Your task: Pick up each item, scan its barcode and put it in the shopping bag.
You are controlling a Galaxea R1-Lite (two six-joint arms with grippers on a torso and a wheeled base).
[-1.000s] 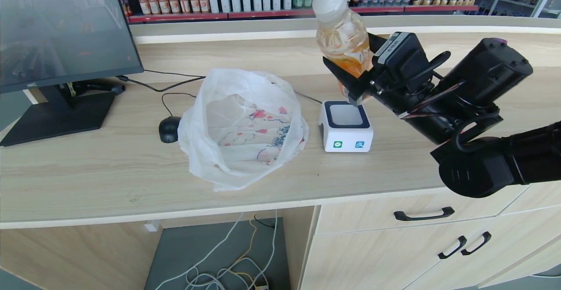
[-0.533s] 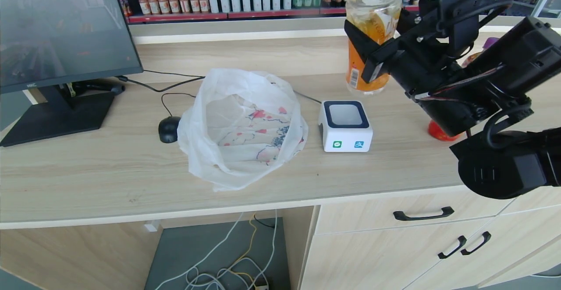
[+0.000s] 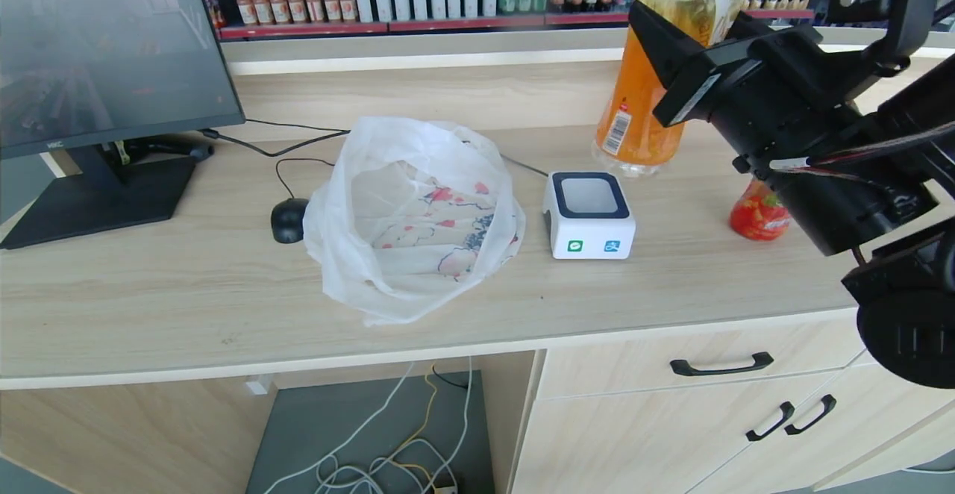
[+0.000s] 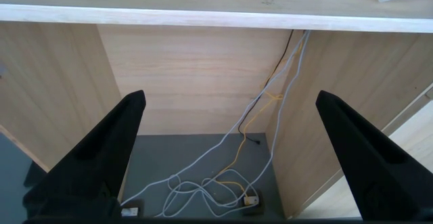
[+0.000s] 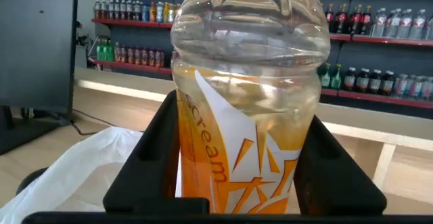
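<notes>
Gripping the orange bottle point(image 3: 638, 106), the right gripper point(image 5: 243, 176) is clamped; the cap is cut off. The left gripper point(image 4: 231, 99) is held spread

- The orange drink bottle point(image 3: 649, 98) loses its neck and cap past the head view's top edge.
- My right arm point(image 3: 835, 180) covers the small red bottle point(image 3: 755, 214) from above (I see just its lower body).
- The monitor point(image 3: 112, 46) runs off the left edge.

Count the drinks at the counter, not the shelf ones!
2. An orange bottle is held up by the right gripper beyond the scanner; a red bottle stands on the counter, partly behind that arm. More may be hidden.
</notes>
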